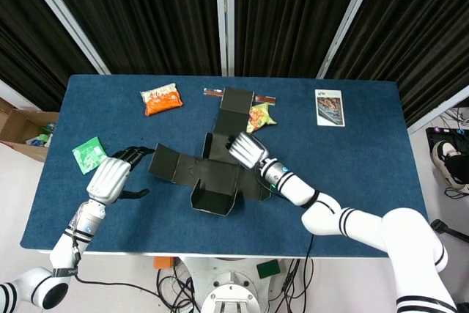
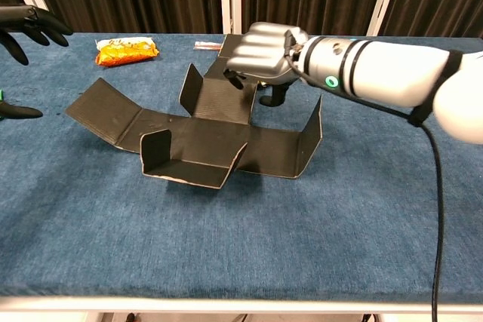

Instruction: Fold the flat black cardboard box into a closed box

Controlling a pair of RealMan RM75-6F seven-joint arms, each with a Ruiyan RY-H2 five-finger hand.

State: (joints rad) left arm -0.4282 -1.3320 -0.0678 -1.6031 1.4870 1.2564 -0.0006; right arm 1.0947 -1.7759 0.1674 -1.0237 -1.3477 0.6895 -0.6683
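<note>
**Robot hands flank a half-raised black cardboard box**

A flat black cardboard box lies spread in a cross shape at the middle of the blue surface, several of its flaps tilted up: one at the 6 o'clock end, one at the 3 o'clock end, and a smaller one beside the centre panel. Its long strip of panels runs toward 12 o'clock.

The right robot hand hovers over the box's centre, knuckles up and fingers curled downward over the panel toward 12 o'clock; it grasps nothing that can be seen, and whether its fingertips touch the cardboard cannot be told. In the head view the same right robot hand sits just toward 3 o'clock of the box's middle, its white forearm trailing off toward 4 o'clock.

The left robot hand is released, dark fingers spread and empty, near the box's 9 o'clock flap but apart from it. The chest view catches only its fingertips at the frame's edge.

Around the box lie an orange snack packet at 11 o'clock, a green packet at 9 o'clock, a yellow-green packet just beside the long strip, a thin dark wrapper at 12 o'clock, and a printed card at 2 o'clock.
</note>
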